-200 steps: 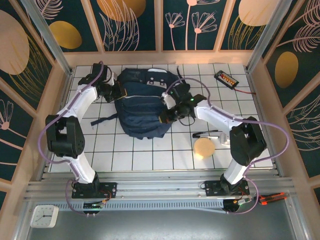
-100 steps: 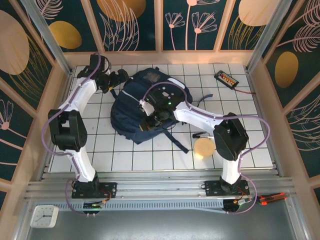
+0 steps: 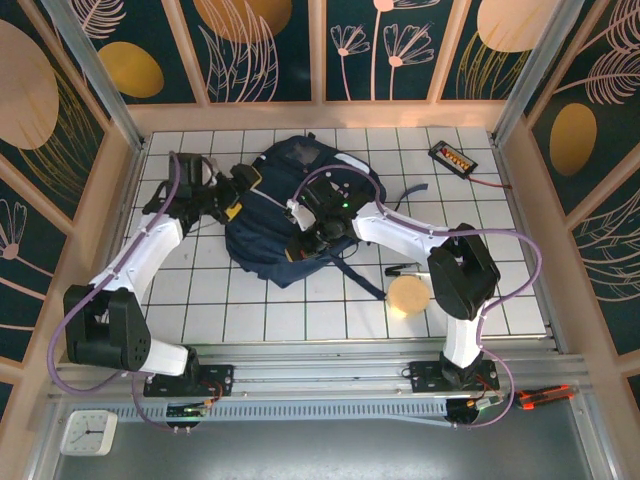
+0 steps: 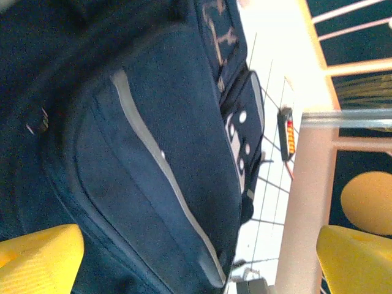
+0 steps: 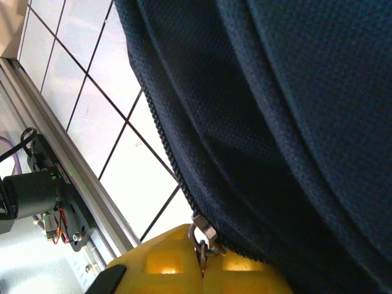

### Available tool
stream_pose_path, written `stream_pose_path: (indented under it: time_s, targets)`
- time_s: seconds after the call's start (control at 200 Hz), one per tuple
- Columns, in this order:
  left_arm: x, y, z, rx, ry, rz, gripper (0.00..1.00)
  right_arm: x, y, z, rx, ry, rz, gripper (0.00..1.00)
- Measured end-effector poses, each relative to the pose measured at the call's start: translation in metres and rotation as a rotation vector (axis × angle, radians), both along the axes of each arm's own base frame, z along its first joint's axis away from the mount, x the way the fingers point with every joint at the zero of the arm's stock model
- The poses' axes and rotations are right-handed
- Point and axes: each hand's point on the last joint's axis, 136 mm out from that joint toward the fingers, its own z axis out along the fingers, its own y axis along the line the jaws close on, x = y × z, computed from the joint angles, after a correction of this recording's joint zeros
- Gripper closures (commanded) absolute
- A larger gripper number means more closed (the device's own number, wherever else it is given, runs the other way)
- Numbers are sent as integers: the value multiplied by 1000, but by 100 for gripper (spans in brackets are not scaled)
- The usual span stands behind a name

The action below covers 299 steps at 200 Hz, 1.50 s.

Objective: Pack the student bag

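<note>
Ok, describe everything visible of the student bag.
The student bag is a dark navy woven-fabric backpack with pale grey stripes, a white-patched pocket and black straps trailing right. It lies slumped on the white tiled table. The right claw pinches its metal zip pull; the open left claw sits at its left side.

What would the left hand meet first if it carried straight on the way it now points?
Most likely the student bag; its navy side panel lies directly ahead of the open left hand, apparently close.

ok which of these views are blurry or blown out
Left wrist: the student bag is soft, and the tiled table is blown out white; right wrist: sharp on the fabric weave and zipper pull; top external: evenly lit, crisp.
</note>
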Motion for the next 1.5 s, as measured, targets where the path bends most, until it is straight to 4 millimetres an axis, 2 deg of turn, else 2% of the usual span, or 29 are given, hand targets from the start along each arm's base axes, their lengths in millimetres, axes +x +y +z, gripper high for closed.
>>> stream_pose_path:
  time_s: [0.11,0.255,0.941,1.311,1.496]
  targets:
    - [-3,-14,-3,-43,8,-9,7,-1,0,0,0,0,2,100]
    - [3,-22,0,-71,-5,-8,10,-2,2,0,-2,-2,6,100]
    - [-12,-27,-21,-69,52,-32,13,-3,4,0,-2,-4,3,100]
    - [-38,-24,-42,-62,103,-42,13,-4,6,-2,-4,-1,2,100]
    - [-42,-23,-51,-65,125,-33,20,-5,7,-5,-8,-1,5,100]
